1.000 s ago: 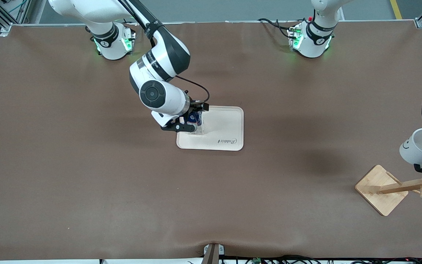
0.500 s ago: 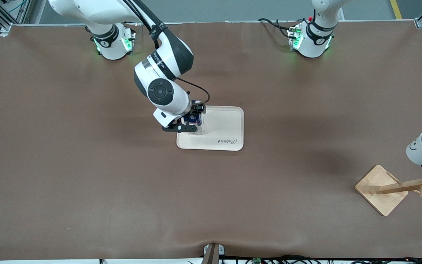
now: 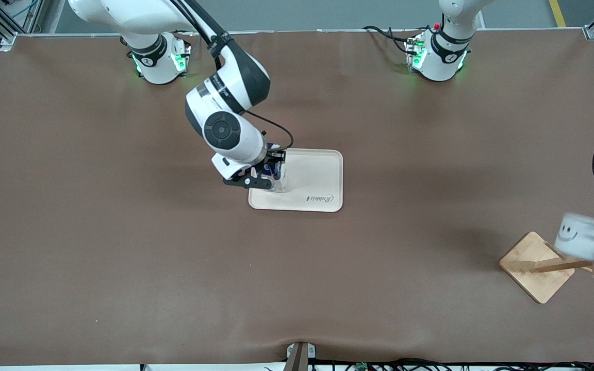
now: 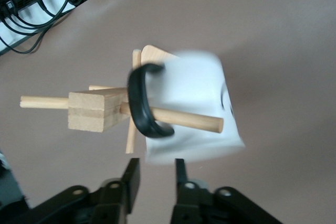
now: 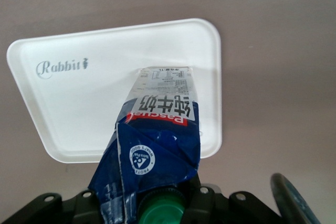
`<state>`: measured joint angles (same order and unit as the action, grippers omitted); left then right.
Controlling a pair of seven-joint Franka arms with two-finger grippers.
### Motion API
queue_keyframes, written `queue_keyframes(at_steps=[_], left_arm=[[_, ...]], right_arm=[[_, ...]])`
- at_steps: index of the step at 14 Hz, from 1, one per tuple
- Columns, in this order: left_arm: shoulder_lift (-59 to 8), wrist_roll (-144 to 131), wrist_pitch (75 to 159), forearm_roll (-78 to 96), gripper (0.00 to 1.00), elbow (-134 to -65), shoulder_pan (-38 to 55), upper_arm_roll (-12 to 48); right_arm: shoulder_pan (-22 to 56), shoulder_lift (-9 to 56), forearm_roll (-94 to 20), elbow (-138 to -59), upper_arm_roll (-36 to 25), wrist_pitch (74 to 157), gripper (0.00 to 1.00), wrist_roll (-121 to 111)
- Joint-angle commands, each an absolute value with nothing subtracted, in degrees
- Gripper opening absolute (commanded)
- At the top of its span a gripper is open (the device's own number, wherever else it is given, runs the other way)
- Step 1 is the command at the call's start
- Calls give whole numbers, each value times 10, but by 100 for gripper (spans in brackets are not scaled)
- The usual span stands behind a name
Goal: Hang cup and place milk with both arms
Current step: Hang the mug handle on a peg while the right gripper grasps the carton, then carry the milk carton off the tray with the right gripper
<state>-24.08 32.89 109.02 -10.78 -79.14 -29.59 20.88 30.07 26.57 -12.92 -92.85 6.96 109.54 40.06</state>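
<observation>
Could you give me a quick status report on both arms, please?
Left gripper open, clear of cup; cup's handle over rack peg. Right gripper shut on milk, over tray. Nothing in the way.

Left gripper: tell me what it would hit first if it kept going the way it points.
Probably the cup, hanging by its handle on the wooden rack peg directly ahead of the left gripper, whose jaws stand open; depth is unclear.

Right arm bent down from its base toward mid-table, wrist angled low, right gripper (image 3: 264, 176) clamped on something at its fingertips. Left arm mostly out of frame at its own table end, left gripper (image 4: 155, 179) with fingers parted, gripping nothing.
</observation>
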Motion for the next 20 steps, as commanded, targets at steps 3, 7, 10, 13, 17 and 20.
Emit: queue_keyframes(at_steps=[3,7,10,13,17,20], left_arm=[[-206,196,1022,-93,100,-785,-295,235],[-168,61,935,-89,100,-787,-296,280],[-126,-4,905,-87,100,-794,-296,306],[-92,-76,847,-71,100,-795,-296,319],[-75,-74,818,-70,100,-789,-297,320],[-75,-73,811,-73,100,-788,-297,322]], right_arm=[[198,248,-120,-874,73,951,0,365],[139,216,-48,-903,72,960,0,283],[100,159,-44,-1008,72,1019,0,236],[63,114,-11,-1108,71,1099,0,176],[-32,113,-7,-1115,71,1102,0,5],[-63,116,36,-1128,71,1120,0,-21]])
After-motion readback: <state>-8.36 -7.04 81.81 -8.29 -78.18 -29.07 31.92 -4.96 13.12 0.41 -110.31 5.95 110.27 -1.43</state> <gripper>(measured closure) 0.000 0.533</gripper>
